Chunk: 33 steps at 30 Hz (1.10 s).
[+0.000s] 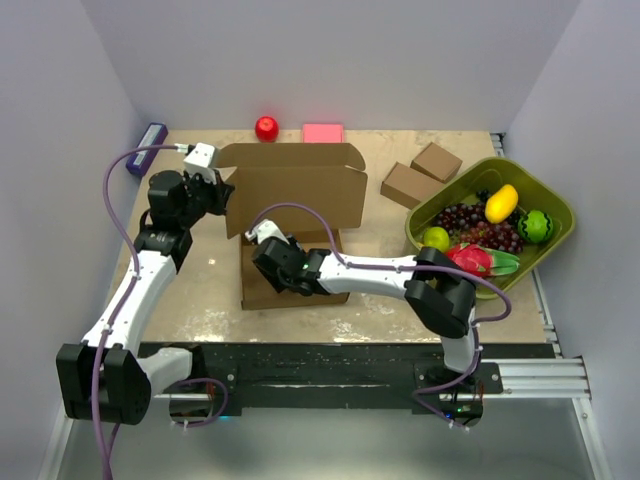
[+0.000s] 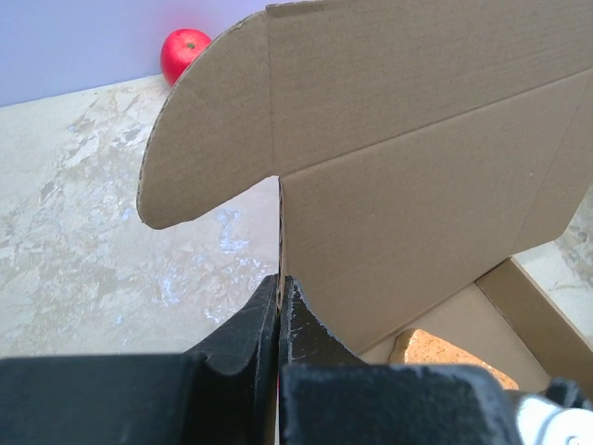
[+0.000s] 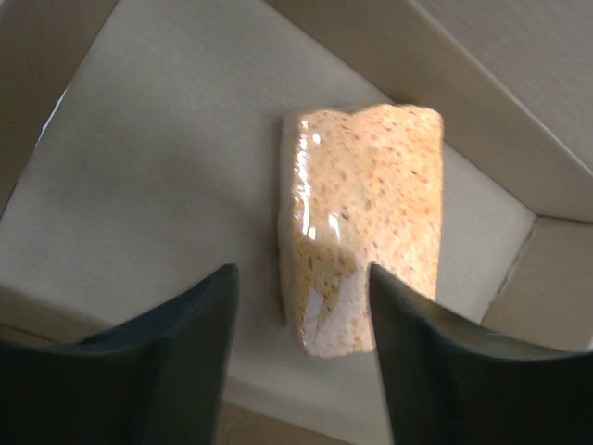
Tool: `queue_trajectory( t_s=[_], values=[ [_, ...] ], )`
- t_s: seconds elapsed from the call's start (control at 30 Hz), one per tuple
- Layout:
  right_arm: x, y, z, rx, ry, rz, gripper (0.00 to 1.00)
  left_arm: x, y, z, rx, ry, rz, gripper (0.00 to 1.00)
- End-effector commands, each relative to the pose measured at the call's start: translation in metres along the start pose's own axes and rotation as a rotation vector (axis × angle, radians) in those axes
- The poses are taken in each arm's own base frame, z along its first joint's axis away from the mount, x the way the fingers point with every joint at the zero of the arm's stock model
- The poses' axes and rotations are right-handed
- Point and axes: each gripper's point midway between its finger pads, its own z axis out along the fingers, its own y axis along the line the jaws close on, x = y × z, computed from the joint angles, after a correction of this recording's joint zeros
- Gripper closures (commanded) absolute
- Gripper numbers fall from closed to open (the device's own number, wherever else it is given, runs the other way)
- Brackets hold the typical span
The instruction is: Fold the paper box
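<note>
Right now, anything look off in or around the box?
One thing: a glossy orange speckled block lies inside the box, at an angle to its walls, under the open right end effector. The left end effector pinches the raised lid by its edge. No tears or spills visible.

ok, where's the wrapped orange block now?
Right wrist view: the wrapped orange block lies on the floor of the paper box, just below the right gripper.

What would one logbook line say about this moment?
left hand: shut on paper box edge, lid upright | right hand: open over wrapped speckled block inside box | fold: unfinished
</note>
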Motion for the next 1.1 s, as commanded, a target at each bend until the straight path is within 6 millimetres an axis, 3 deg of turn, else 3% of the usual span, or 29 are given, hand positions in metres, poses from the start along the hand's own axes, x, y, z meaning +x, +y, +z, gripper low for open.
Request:
queue_trajectory(
  t_s=[0.0,0.1,0.13,0.2,0.23,0.3,0.33,0.47,0.57,0.6,0.9,1.07],
  values=[
    [-0.03,-0.024,-0.035,0.057,-0.111,0.09,0.28,-0.013,-0.009,0.002,0.051,-0.045,0.04,1.0],
    [-0.029,-0.045,-0.05,0.122,-0.136,0.106,0.11,-0.013,-0.012,0.003,0.065,-0.048,0.043,1.0],
    [-0.039,-0.055,-0.065,0.128,-0.173,0.134,0.09,-0.013,-0.012,0.003,0.068,-0.048,0.043,1.0],
    [-0.039,-0.07,-0.073,0.142,-0.19,0.15,0.02,-0.014,-0.013,0.003,0.075,-0.052,0.044,1.0],
    [-0.048,-0.088,-0.083,0.147,-0.22,0.191,0.02,-0.013,-0.014,0.003,0.078,-0.05,0.043,1.0],
    [-0.046,-0.106,-0.084,0.141,-0.22,0.224,0.01,-0.015,-0.016,0.002,0.088,-0.054,0.045,1.0],
    [-0.046,-0.129,-0.082,0.167,-0.221,0.265,0.01,-0.014,-0.016,0.002,0.089,-0.054,0.045,1.0],
    [-0.062,-0.179,-0.106,0.181,-0.299,0.332,0.01,-0.014,-0.016,0.003,0.092,-0.054,0.044,1.0],
    [-0.07,-0.212,-0.109,0.182,-0.33,0.371,0.01,-0.015,-0.017,0.002,0.094,-0.055,0.046,1.0],
    [-0.069,-0.234,-0.107,0.2,-0.333,0.401,0.01,-0.014,-0.017,0.003,0.095,-0.054,0.047,1.0],
    [-0.083,-0.269,-0.087,0.089,-0.348,0.392,0.01,-0.013,-0.017,0.003,0.097,-0.052,0.05,1.0],
    [-0.091,-0.275,-0.086,-0.007,-0.397,0.341,0.01,-0.013,-0.017,0.003,0.097,-0.053,0.051,1.0]
  ],
)
